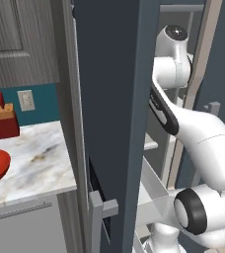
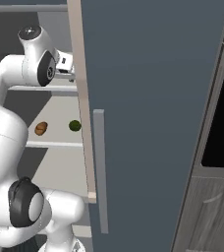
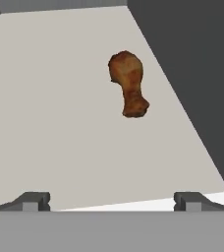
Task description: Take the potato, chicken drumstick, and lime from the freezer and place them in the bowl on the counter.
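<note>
I counted one chicken drumstick (image 3: 128,83) on a freezer shelf (image 3: 60,123); one potato (image 2: 41,128) and one lime (image 2: 74,125) lay seemingly one shelf lower. Tool (image 3: 112,201) fingers stood apart, empty.

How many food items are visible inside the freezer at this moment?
3: the potato and lime lie apart on one freezer shelf; the chicken drumstick lies on a shelf ahead of the open fingers. Others may be hidden.
</note>
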Tool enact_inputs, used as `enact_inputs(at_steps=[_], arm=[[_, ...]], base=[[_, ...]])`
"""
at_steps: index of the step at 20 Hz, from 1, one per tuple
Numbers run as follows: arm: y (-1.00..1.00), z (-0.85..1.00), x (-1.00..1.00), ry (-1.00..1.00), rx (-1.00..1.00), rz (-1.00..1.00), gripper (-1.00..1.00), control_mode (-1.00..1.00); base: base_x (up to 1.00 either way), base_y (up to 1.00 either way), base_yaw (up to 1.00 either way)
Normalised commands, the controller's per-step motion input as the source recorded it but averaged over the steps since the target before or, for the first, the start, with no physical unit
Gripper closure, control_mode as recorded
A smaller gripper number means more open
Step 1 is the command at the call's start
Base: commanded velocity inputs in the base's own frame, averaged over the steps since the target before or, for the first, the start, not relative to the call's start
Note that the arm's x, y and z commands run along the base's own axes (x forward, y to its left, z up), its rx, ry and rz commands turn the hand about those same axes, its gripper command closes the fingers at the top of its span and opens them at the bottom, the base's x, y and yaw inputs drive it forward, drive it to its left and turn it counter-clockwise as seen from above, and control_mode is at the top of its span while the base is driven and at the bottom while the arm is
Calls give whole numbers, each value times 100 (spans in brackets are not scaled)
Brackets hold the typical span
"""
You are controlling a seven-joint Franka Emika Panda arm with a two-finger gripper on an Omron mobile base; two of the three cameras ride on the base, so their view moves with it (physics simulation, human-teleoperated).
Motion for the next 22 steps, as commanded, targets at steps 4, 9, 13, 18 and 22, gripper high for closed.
enact_inputs(at_steps=[4, 9, 13, 18, 22], arm=[[0, 0, 26, 0, 0, 0, -100, -100], [0, 0, 19, 0, 0, 0, -100, -100], [0, 0, 14, 0, 0, 0, -100, -100], [0, -2, 21, 0, 0, 0, -100, -100], [-1, -4, 15, 0, 0, -4, -100, -100]], base=[[0, 0, 0], [0, 0, 0], [0, 0, 0], [0, 0, 0], [0, 0, 0]])
